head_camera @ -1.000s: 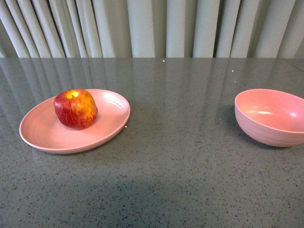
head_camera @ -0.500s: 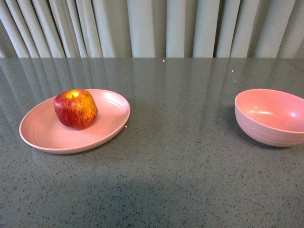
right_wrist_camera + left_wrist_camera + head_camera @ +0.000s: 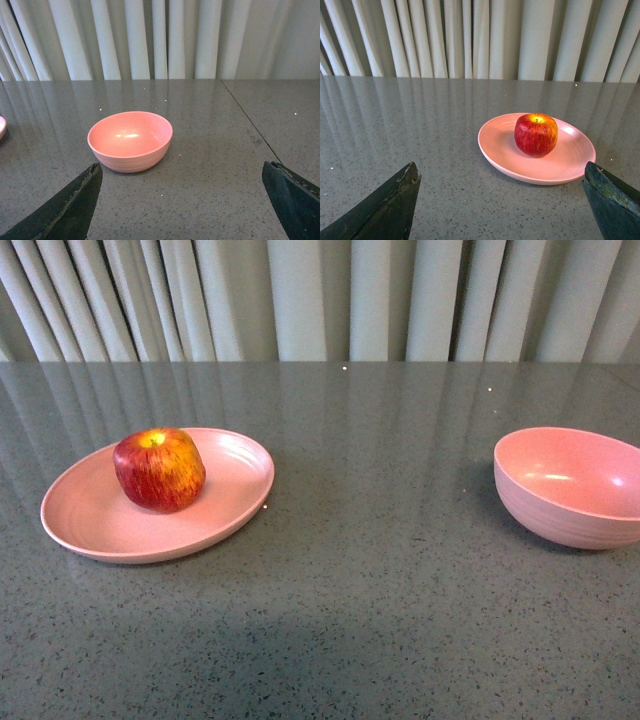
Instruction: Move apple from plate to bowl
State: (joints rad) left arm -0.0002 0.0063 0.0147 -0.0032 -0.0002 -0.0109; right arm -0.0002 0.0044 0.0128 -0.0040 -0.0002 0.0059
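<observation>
Sitting upright on the plate [image 3: 100, 530], the apple [image 3: 159, 470] shows its yellow-green stem dimple on top and lies ahead of the left gripper [image 3: 501, 172], well beyond its fingertips. In the left wrist view the two dark fingers [image 3: 395, 205] are spread wide apart with nothing between them, and neither touches the apple or the plate. The apple falls within the gap framed by these jaws, and so does almost all of the plate, whose near rim is the part closest to the tips. On the plate, the apple rests toward the far side, with bare pink surface between it and the jaws.

The right gripper [image 3: 181, 169] is likewise spread wide and holds nothing. The bowl [image 3: 130, 140] stands upright and empty ahead of its jaws, inside the gap they frame and clear of both fingers [image 3: 72, 207]. A thin seam [image 3: 250, 130] runs across the grey speckled table [image 3: 380, 570] beside the bowl.

From the front view, neither arm shows. Plate and bowl stand well apart on the table, the plate before the left jaws and the bowl before the right, with pale pleated curtains [image 3: 320, 300] behind.
</observation>
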